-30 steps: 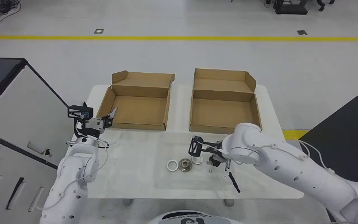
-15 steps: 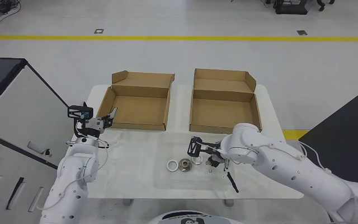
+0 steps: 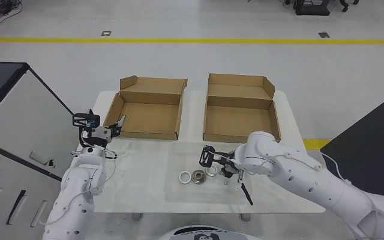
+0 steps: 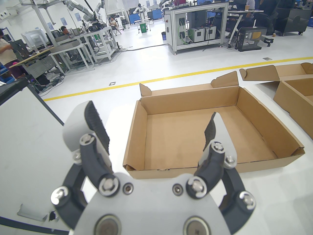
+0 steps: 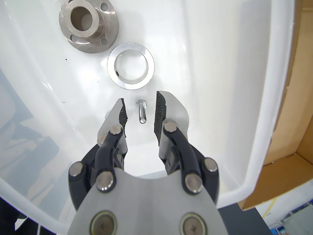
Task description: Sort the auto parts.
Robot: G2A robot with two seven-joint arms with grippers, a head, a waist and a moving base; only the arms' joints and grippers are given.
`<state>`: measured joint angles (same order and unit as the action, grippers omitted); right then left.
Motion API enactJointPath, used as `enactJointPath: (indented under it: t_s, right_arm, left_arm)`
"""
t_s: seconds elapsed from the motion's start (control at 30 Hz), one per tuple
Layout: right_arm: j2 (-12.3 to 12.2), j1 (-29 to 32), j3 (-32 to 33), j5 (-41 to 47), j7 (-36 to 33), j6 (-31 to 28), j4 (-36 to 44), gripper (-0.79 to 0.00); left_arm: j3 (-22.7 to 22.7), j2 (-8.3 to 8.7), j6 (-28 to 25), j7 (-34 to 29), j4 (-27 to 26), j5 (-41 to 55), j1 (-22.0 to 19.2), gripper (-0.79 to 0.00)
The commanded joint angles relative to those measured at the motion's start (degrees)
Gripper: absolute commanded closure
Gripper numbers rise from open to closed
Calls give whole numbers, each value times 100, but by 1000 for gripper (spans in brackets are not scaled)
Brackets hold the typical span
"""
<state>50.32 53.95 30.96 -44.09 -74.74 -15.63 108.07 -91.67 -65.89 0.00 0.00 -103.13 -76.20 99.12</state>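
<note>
The white table [image 3: 150, 180] carries two open cardboard boxes along its far side, the left box [image 3: 147, 117] and the right box [image 3: 240, 120], both bare inside. A clear tray [image 5: 276, 74] sits near the middle, holding the parts. The left gripper [image 4: 152, 110] hangs with jaws wide apart by the left box's near-left corner. In the tray lie a flange [image 5: 88, 20], a ring [image 5: 130, 65] just beside it, and a bolt [image 5: 141, 112]. The right gripper [image 5: 140, 99] straddles that bolt, jaws apart, not clamped. The risk, I judge: the round shank rolls or squirts out on the slick floor if the pads close off-centre or too high.
</note>
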Motion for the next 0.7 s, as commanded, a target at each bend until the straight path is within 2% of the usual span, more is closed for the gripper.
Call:
enactJointPath:
  t_s: [0.0, 0.43, 0.67]
  right_arm:
    - [15, -4, -2, -6, 0, 3, -30, -311]
    - [70, 27, 65, -44, -23, -21, -142, -286]
    - [61, 104, 137, -93, -40, -63, -148, -246]
  left_arm:
    - [0, 0, 0, 0, 0, 0, 0, -785]
    - [0, 0, 0, 0, 0, 0, 0, -785]
    - [0, 0, 0, 0, 0, 0, 0, -785]
